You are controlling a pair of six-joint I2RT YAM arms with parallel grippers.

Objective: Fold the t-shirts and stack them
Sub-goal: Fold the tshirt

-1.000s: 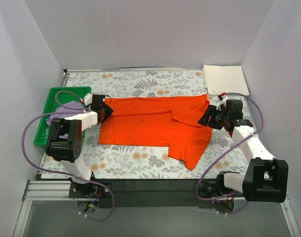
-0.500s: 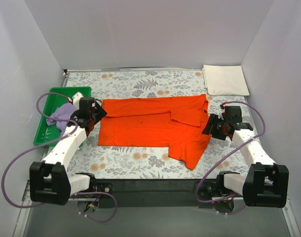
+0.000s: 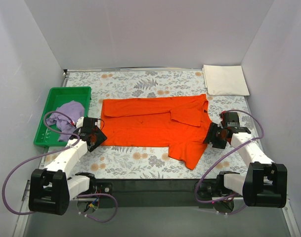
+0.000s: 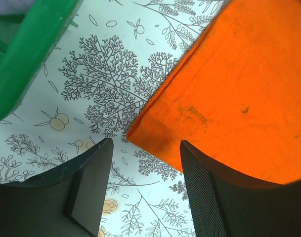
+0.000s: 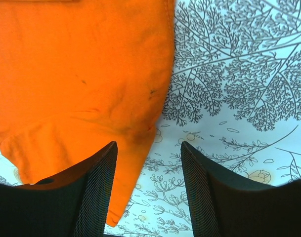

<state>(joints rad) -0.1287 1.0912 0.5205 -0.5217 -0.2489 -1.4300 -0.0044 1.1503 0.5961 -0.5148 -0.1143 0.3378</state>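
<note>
The bright orange t-shirt [image 3: 157, 123] lies partly folded on the floral table, one sleeve hanging toward the front. My left gripper [image 3: 96, 138] is open and empty just above the shirt's near left corner [image 4: 140, 133]. My right gripper [image 3: 213, 137] is open and empty over the shirt's right edge [image 5: 155, 118]. The pale lilac t-shirt [image 3: 65, 113] lies crumpled in the green tray [image 3: 59, 94]. The cream-white t-shirt [image 3: 224, 79] lies folded at the back right corner.
The green tray's rim [image 4: 26, 64] is close on the left of my left gripper. White walls enclose the table on three sides. Purple cables loop from both arms near the front edge.
Both arms have drawn back toward the front. My left gripper has moved from the shirt's far left corner to its near left corner. My right gripper has moved down along the right edge.
</note>
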